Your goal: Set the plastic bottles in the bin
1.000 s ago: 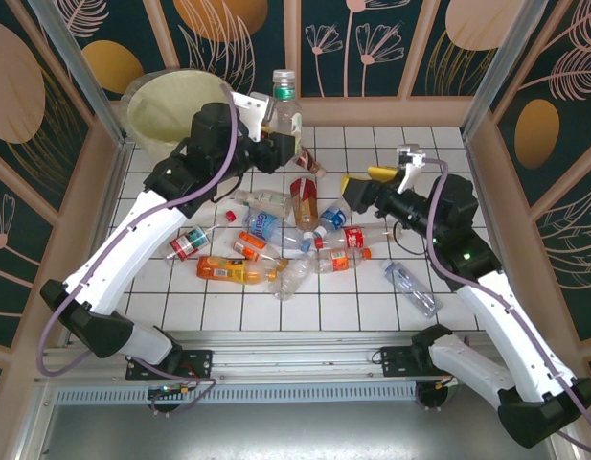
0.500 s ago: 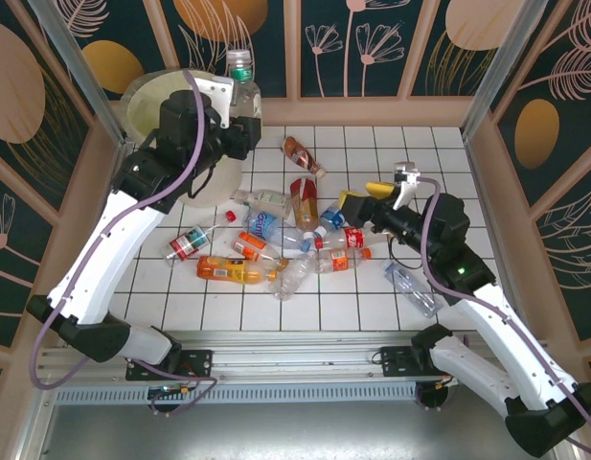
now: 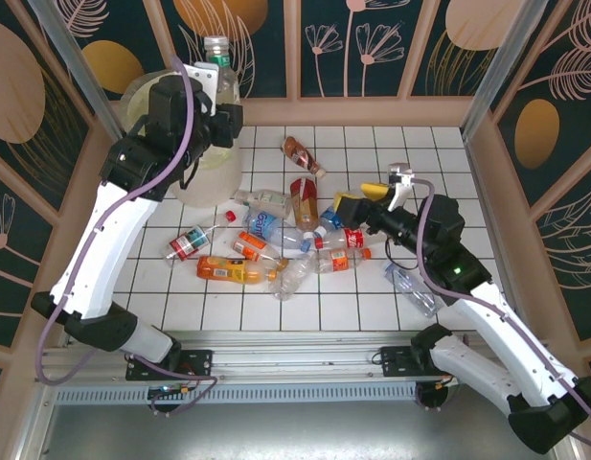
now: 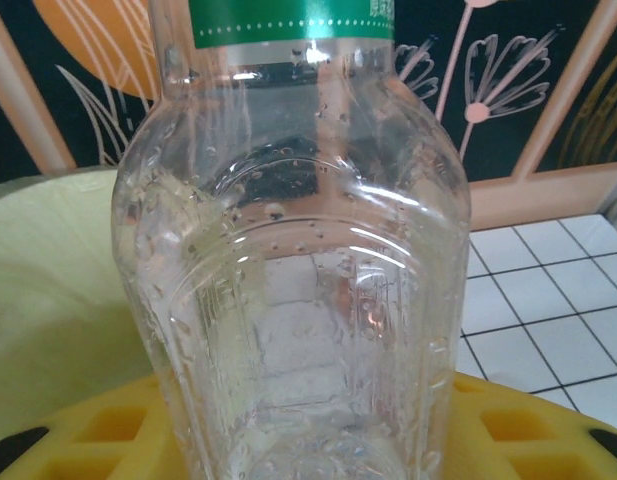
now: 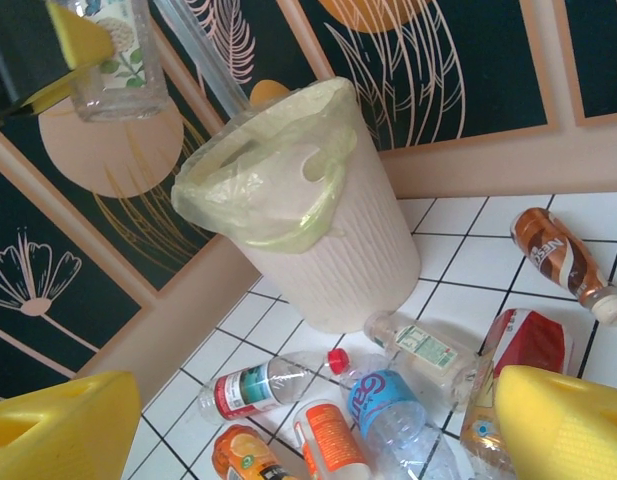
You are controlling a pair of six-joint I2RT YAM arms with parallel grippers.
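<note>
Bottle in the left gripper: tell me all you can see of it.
The bottle is clear plastic with a green label band and a pale cap. It has droplets inside and looks empty. It stands upright, high up by the bin, its lower part clamped between the yellow fingers of the left gripper. Nothing else touches it.

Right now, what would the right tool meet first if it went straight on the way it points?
Probably the bin, with the blue-labelled bottle lying lower down in front of it, though depth is hard to judge.
</note>
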